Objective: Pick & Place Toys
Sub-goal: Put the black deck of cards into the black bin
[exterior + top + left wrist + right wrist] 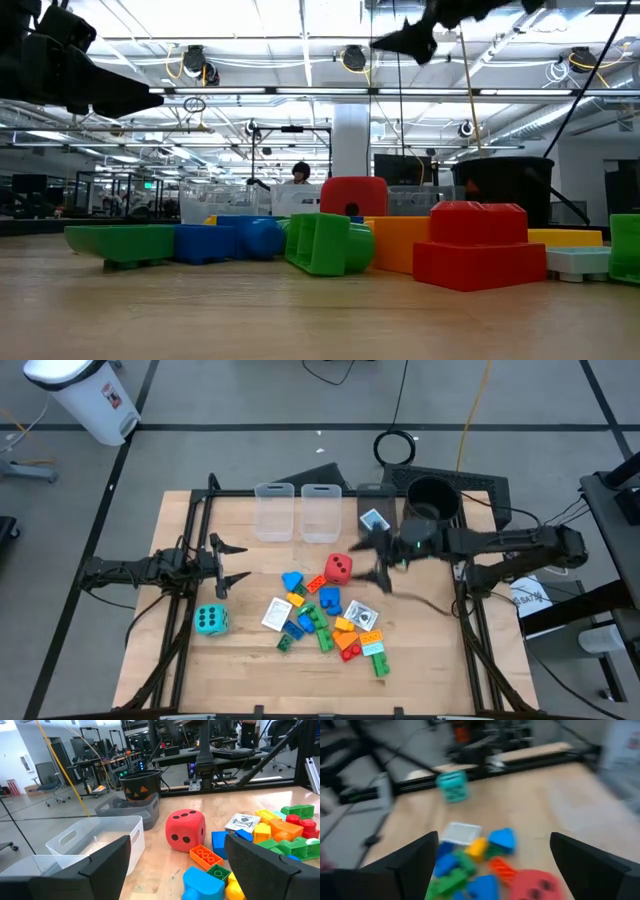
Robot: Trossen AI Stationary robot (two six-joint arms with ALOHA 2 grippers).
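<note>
The toys lie in a loose heap at the table's middle: coloured bricks [322,618], a red die [339,568] at its far side, and white cards [277,613]. A teal die [210,620] rests apart toward the left. Another card [372,520] lies in the rightmost bin. My left gripper [228,565] hangs open and level at the table's left, pointing at the heap; its wrist view shows the red die [185,830] ahead. My right gripper [378,560] hovers open above the table, right of the red die, nothing between its fingers [415,857].
Two clear bins [274,512] [321,512] and a third holding a card [375,500] stand in a row at the far edge. A round black pot [432,500] stands to their right. Bare wood lies along the near edge and far left.
</note>
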